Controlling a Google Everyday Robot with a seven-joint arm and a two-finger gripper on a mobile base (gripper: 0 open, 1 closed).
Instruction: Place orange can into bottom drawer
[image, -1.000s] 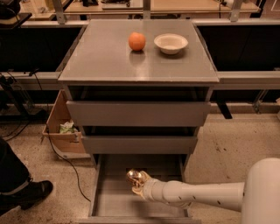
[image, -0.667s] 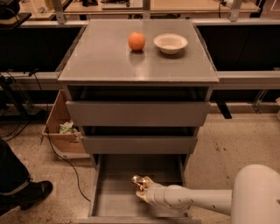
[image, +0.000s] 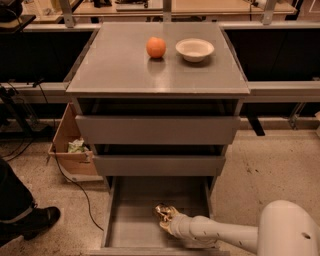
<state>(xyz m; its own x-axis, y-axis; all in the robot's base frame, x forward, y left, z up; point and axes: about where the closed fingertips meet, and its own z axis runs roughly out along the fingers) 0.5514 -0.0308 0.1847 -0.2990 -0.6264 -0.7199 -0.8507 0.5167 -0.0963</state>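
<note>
The bottom drawer (image: 132, 220) of the grey cabinet is pulled open and shows its flat grey floor. The orange can (image: 164, 212), shiny and golden-brown, is inside the drawer, low over the floor near the middle. My gripper (image: 169, 221) reaches in from the lower right on a white arm and is shut on the orange can. I cannot tell whether the can touches the floor. The two upper drawers are pushed in.
On the cabinet top (image: 120, 70) sit an orange fruit (image: 156, 47) and a white bowl (image: 194, 49). A cardboard box (image: 67, 150) stands left of the cabinet. A person's dark shoe (image: 30, 222) and a cable lie on the floor at the left.
My gripper has moved to the right and lower into the bottom drawer, with the orange can still in it. Nothing on the cabinet top has moved.
</note>
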